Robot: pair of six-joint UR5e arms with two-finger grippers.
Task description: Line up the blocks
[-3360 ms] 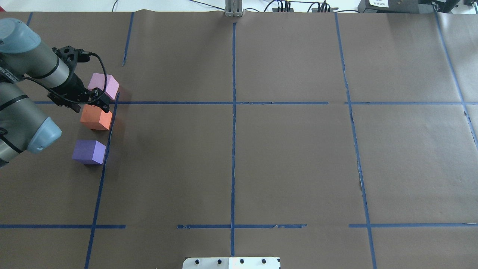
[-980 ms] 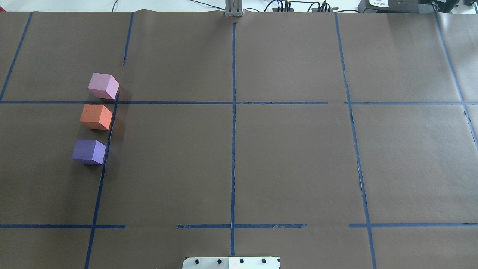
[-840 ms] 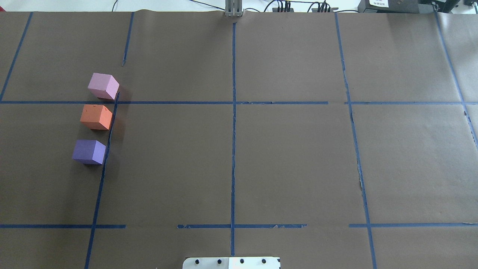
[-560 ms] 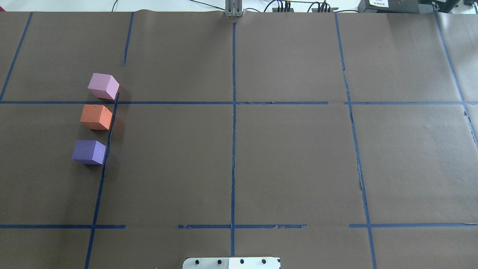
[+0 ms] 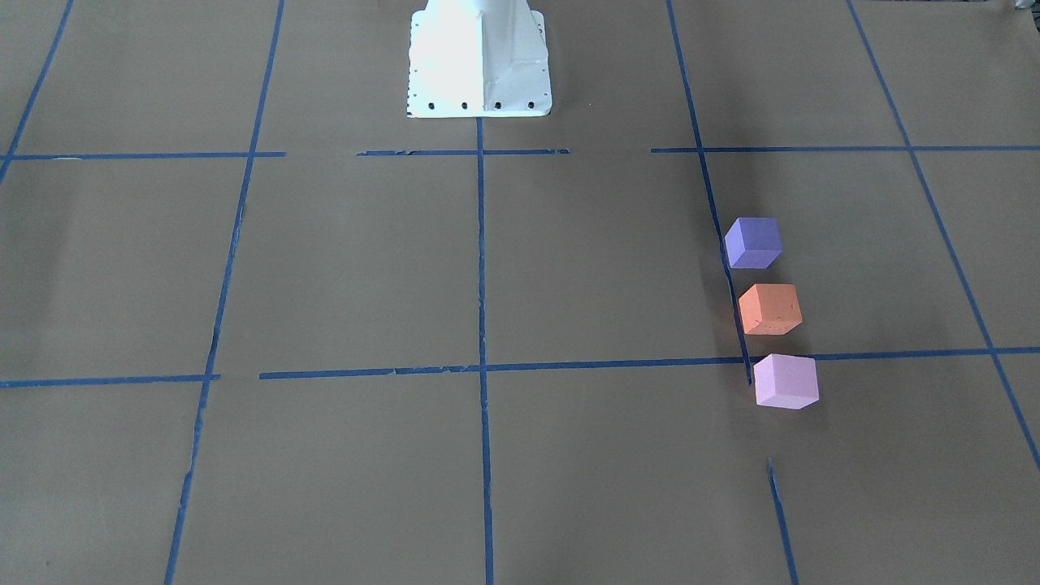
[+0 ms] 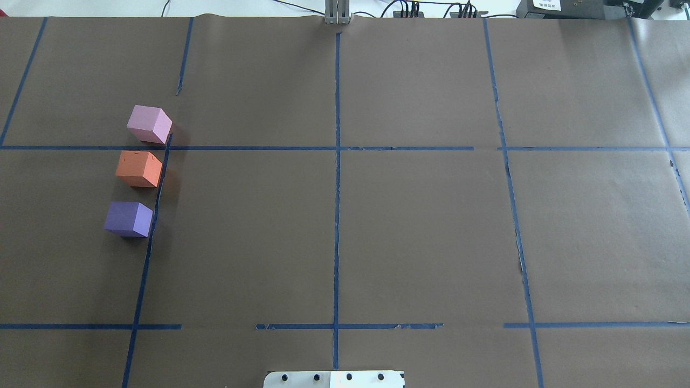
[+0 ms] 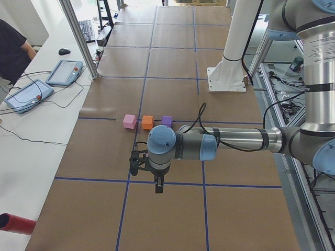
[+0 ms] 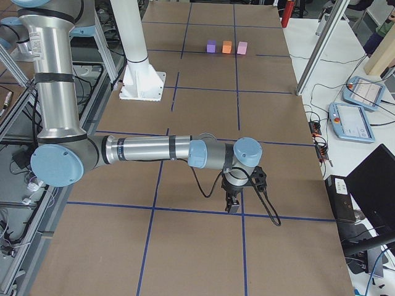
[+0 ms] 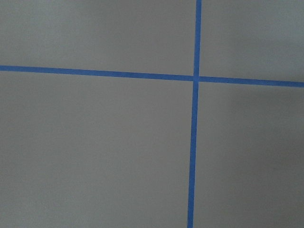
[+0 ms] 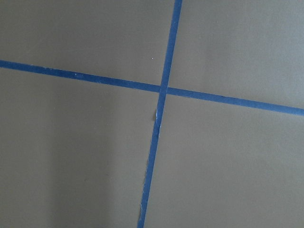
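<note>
Three cubes stand in a straight row beside a blue tape line on the robot's left side of the table: the pale pink block (image 6: 150, 124), the orange block (image 6: 139, 168) and the blue-purple block (image 6: 129, 219), with small gaps between them. In the front-facing view the row reads purple (image 5: 753, 242), orange (image 5: 769, 309), pink (image 5: 785, 381). My left gripper (image 7: 158, 188) shows only in the exterior left view, well away from the row, pointing down; I cannot tell its state. My right gripper (image 8: 233, 207) shows only in the exterior right view, far from the blocks; I cannot tell its state.
Brown paper with a blue tape grid covers the table. The white robot base (image 5: 478, 65) stands at the near middle edge. Two control tablets (image 7: 64, 72) and cables lie on the white bench beyond the far edge. Both wrist views show only paper and tape crossings.
My left arm, which hung over the orange block 3.4 s ago, has left the overhead view. The three blocks have not moved.
</note>
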